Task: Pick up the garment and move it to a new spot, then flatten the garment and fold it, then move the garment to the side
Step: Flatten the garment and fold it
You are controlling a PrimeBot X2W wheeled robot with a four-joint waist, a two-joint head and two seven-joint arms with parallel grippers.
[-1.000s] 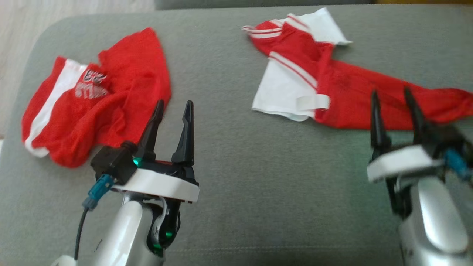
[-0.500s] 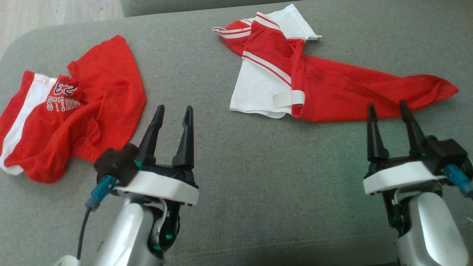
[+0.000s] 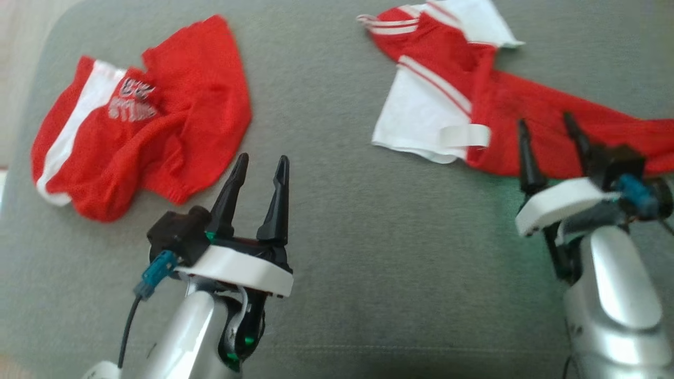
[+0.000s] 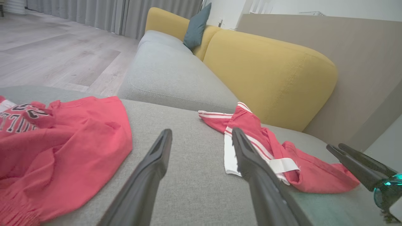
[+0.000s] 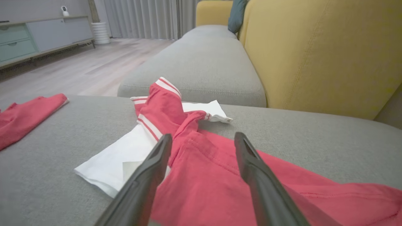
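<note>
Near the far right edge of the grey cushion (image 3: 368, 237), we see the red-and-white garment (image 3: 526, 105) lying sideways just past our empty, wide-open right gripper (image 3: 544, 120), far from our left gripper (image 3: 263, 157), also open and empty.

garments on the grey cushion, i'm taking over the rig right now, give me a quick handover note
Left gripper: open, empty, over the grey cushion, beside the red lettered shirt.
Right gripper: open, empty, at the near edge of the red-and-white garment.
Both garments lie crumpled and unfolded, well apart.
Done: nothing that shows.
Left: pick up, move, flatten, fold, set aside.
</note>
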